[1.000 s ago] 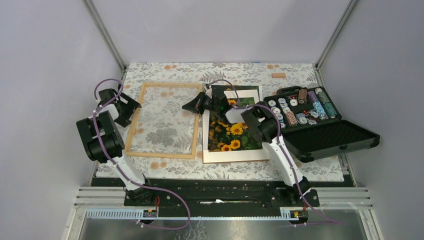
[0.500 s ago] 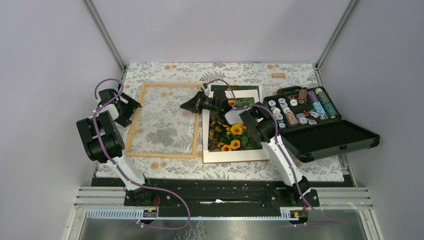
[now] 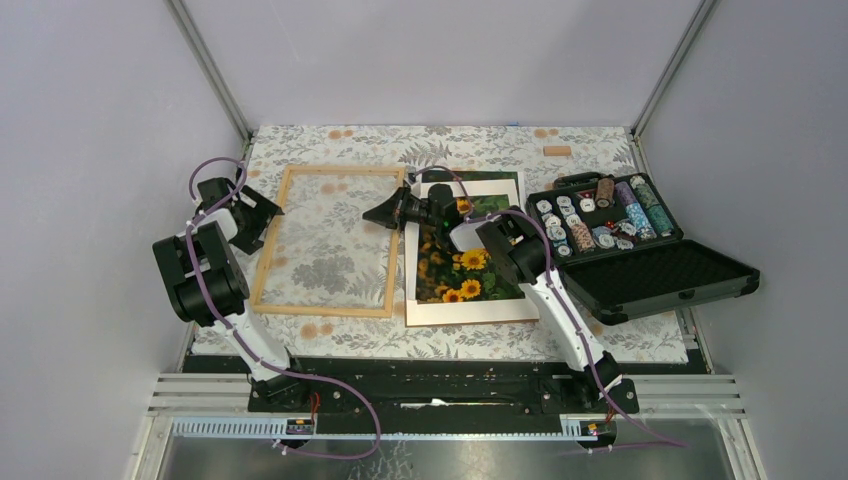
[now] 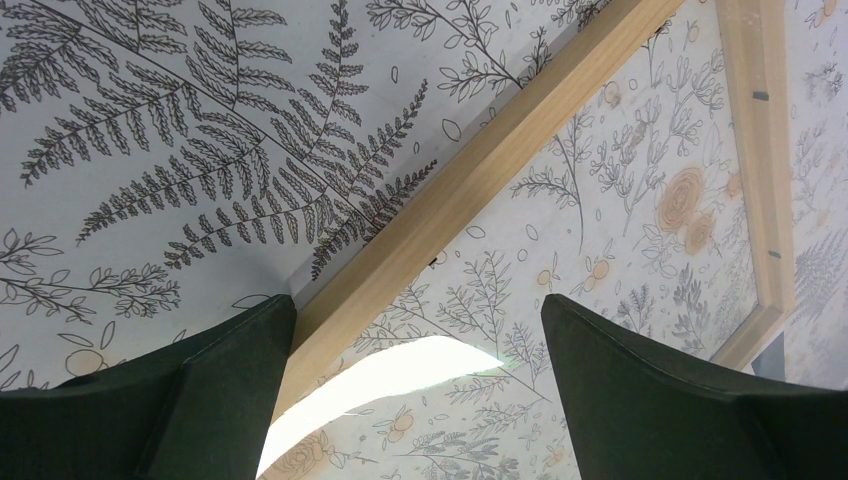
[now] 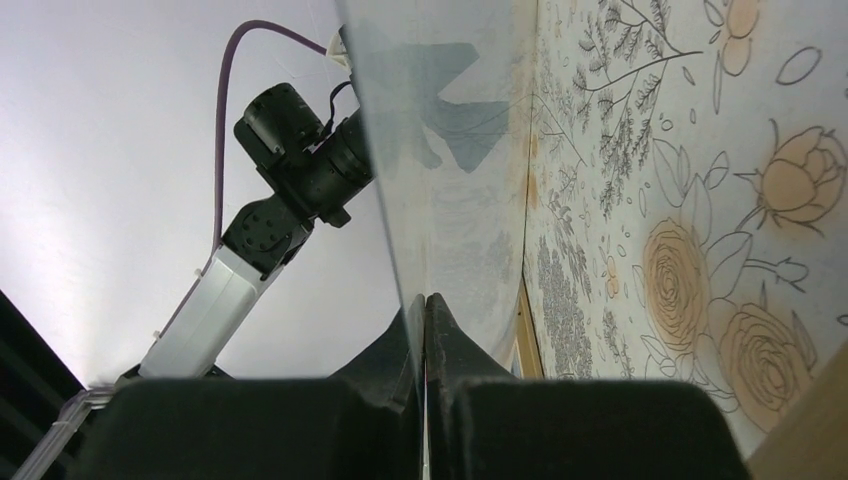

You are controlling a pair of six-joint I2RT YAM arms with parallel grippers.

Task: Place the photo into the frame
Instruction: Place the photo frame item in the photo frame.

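The light wood frame (image 3: pixel 330 240) lies flat on the left half of the floral tablecloth. To its right lies the sunflower photo (image 3: pixel 465 265), on a white mat (image 3: pixel 470 310) and partly under my right arm. My right gripper (image 3: pixel 385 212) reaches in over the upper part of the frame's right rail. In the right wrist view its fingers (image 5: pixel 425 300) are shut on the edge of the clear pane (image 5: pixel 450 150), which stands tilted up from the frame (image 5: pixel 815 440). My left gripper (image 3: pixel 255 215) hangs open over the frame's left rail (image 4: pixel 480 190), with the rail running between its fingertips (image 4: pixel 420 330).
An open black case (image 3: pixel 600 220) of poker chips stands at the right, its lid (image 3: pixel 665 280) folded out toward the front. A small wooden block (image 3: pixel 557 151) lies at the back right. Grey walls close in the table on three sides.
My right arm has shifted slightly to the left, with its gripper still shut just inside the frame's right rail. The left arm has not moved.
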